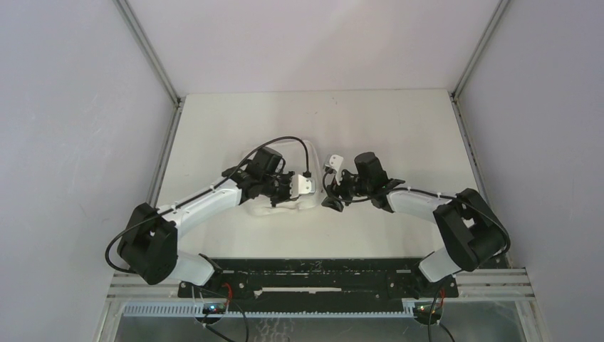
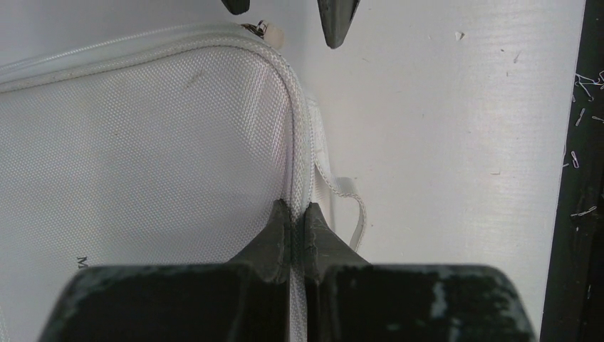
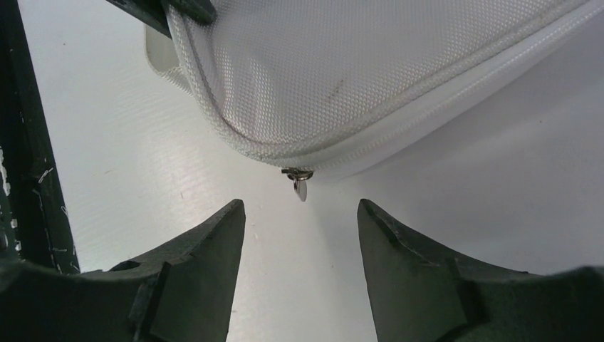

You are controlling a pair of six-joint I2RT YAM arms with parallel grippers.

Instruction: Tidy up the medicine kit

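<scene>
Nearest to me, my left gripper [image 2: 293, 214] is clamped shut on the corded side seam of the medicine kit [image 2: 142, 142], holding that edge of the case raised above the table [image 2: 441, 142]. A thin white loop [image 2: 354, 206] hangs off the seam just at 3 o'clock of that pinch.

My right gripper [image 3: 300, 208] stands wide and holds nothing. The zip pull [image 3: 300, 185] sits dead ahead at 12 o'clock, just past my fingertips [image 3: 235, 214] and centred in the gap, not touching either one. It is a small metal tab dangling from the rounded corner of the kit. The right arm is clearly the nearer one to it.

Beyond the tab, the zip line runs away toward 2 o'clock along the white edge, with the woven top of the case filling the view from 10 to 2. The case looks closed, or nearly so.

From above, the kit [image 1: 267, 209] lies mid-table under my left wrist, at 9 o'clock from my right gripper [image 1: 335, 191]. I judge nothing blocks a straight reach onto the tab.
</scene>
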